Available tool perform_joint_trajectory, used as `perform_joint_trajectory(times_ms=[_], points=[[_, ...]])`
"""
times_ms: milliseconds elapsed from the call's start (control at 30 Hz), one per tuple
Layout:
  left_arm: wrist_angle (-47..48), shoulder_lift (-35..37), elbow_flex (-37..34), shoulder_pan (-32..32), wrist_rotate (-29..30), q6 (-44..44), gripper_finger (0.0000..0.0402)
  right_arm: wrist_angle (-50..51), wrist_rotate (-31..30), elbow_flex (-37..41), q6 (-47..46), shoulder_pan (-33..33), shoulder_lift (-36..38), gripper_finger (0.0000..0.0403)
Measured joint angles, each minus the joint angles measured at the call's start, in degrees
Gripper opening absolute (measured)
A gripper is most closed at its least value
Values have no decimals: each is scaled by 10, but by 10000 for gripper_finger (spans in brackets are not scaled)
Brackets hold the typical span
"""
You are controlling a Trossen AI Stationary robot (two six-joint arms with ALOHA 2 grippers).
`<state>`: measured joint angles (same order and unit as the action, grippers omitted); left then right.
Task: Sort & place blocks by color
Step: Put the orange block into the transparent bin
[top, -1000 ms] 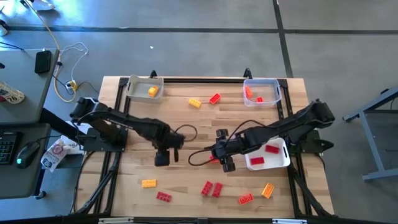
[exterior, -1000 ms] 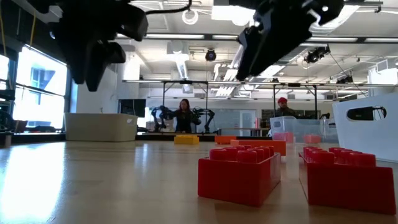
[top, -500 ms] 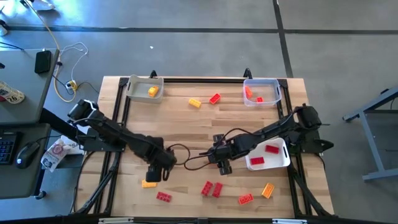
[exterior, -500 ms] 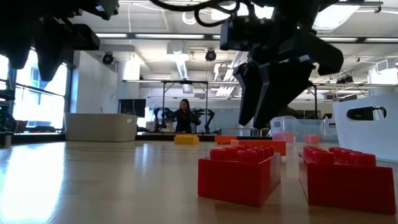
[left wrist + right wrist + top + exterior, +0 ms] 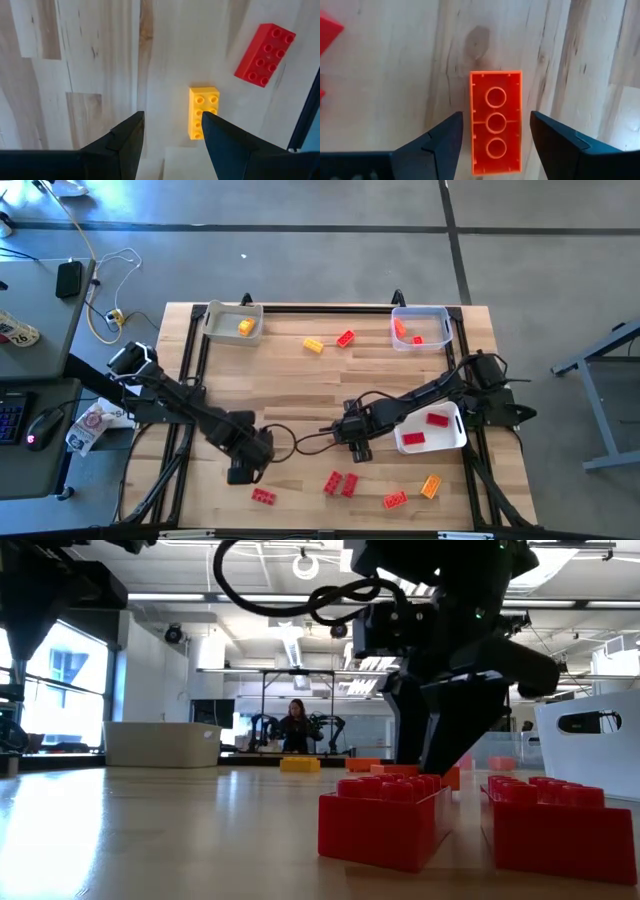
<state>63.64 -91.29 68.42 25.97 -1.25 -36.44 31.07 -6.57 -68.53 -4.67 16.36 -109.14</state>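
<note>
The right gripper (image 5: 492,142) is low over the middle of the bench (image 5: 300,385), fingers apart either side of an upturned orange-red block (image 5: 496,121) without clamping it. The left gripper (image 5: 170,137) reaches down near the bench's front left, fingers apart, well above a yellow block (image 5: 202,111), with a red block (image 5: 265,55) farther off.

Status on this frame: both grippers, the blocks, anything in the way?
Left gripper open, well above yellow block, slightly off centre. Right gripper open, straddling upturned orange block. Neither block gripped yet. Red block near the yellow one, clear of jaws.
</note>
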Motion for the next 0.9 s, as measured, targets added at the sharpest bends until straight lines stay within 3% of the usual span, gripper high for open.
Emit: perform_joint_trajectory(times_ms=[133, 333, 600, 900], points=[[0, 0, 0, 13, 0, -20, 186, 1, 0, 0, -10, 0, -5, 192], [-6, 0, 0, 31, 4, -29, 186, 1, 32, 0, -35, -6, -2, 105], [-6, 0, 0, 48, 5, -39, 186, 34, 16, 0, -46, -15, 17, 105], [-8, 0, 0, 49, 23, -39, 186, 138, -112, 0, -88, -42, 107, 105]])
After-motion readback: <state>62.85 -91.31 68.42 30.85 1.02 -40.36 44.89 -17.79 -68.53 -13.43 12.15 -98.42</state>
